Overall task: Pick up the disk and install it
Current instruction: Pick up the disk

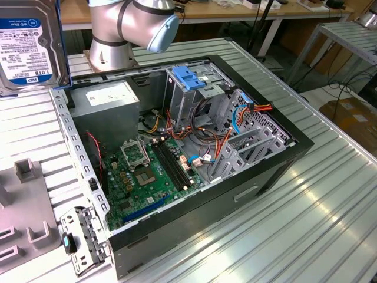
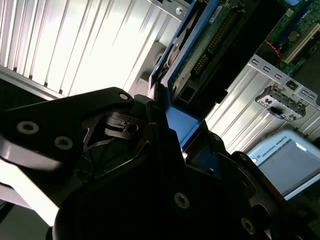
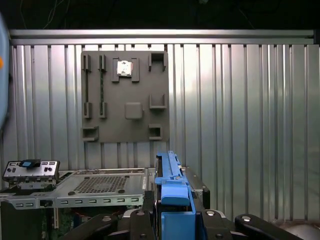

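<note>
The disk (image 1: 29,41) hangs in the air at the exterior view's upper left, above the table and to the left of the open computer case (image 1: 277,171). Its white label with the blue band faces the camera. In the first wrist view I see the disk (image 3: 170,185) edge-on with its blue side rail, and my gripper (image 3: 172,217) is shut on it, a dark finger on each side. The second wrist view shows the disk's (image 2: 210,45) circuit-board underside and blue rail running out from the gripper (image 2: 175,125).
Inside the case are a green motherboard (image 1: 147,177), a grey power supply box (image 1: 112,100) and a metal drive cage with a blue latch (image 1: 188,76). A grey fixture plate (image 3: 125,95) lies on the ribbed metal table (image 1: 306,224). The arm's base (image 1: 112,41) stands behind the case.
</note>
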### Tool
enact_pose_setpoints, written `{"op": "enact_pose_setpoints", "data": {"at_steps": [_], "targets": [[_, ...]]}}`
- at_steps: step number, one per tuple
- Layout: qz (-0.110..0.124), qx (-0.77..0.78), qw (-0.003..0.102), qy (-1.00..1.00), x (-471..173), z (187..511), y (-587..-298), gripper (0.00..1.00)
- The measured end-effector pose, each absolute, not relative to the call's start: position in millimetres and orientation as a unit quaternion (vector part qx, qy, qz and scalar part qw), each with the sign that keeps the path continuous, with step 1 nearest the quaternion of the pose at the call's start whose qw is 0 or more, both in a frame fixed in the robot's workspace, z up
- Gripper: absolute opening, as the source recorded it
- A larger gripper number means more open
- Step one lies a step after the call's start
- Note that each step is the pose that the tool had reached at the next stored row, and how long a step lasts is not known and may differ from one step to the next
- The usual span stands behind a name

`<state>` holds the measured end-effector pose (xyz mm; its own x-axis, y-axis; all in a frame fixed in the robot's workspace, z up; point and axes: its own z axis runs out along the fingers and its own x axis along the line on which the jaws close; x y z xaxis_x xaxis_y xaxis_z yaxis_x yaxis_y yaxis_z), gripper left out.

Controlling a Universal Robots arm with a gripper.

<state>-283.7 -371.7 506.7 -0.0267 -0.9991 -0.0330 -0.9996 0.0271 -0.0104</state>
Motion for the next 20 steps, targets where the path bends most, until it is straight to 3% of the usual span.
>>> {"op": "enact_pose_setpoints", "data": {"at_steps": [20], "targets": [[0.008,-0.697,0.015,0.716,-258,506,-372,0.37]]}}
